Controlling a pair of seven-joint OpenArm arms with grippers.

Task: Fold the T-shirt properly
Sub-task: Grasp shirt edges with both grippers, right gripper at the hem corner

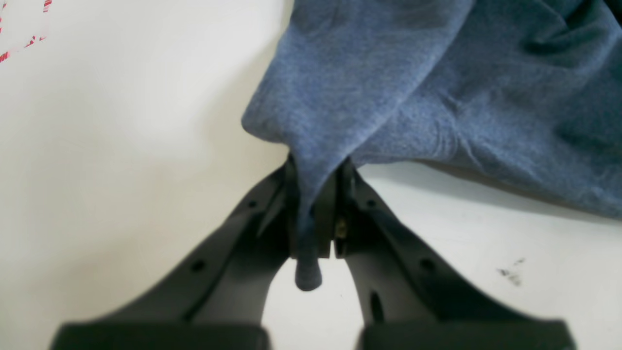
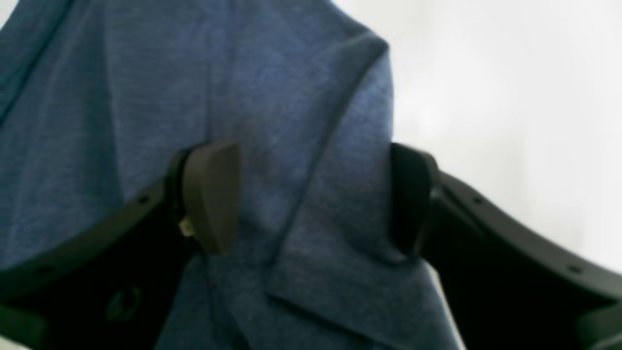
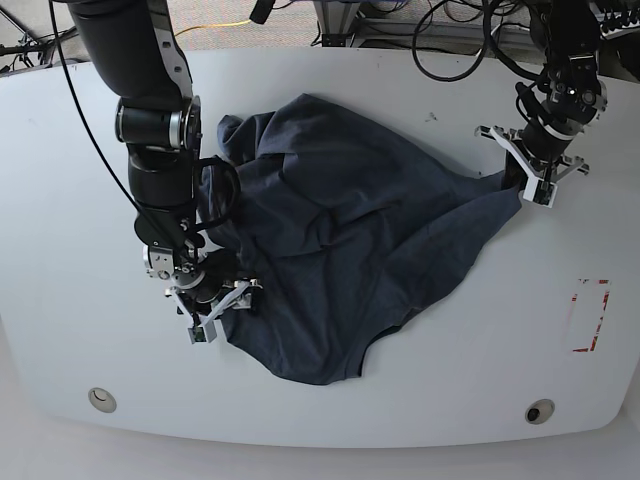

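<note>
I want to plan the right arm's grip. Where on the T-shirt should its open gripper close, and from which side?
Judging by the right wrist view, best on the raised fold of the T-shirt already lying between the open fingers of the right gripper, coming from above at the shirt's edge. The ridge stands up, so the pads could pinch it.

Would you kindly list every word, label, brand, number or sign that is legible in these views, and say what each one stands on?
No text can be read in any view.
T-shirt: no lettering shows on the visible fabric.
Red-and-white striped outline on the table, near its edge: a marking only, no characters.
Small dark smudge on the table in the left wrist view: not writing.
</note>
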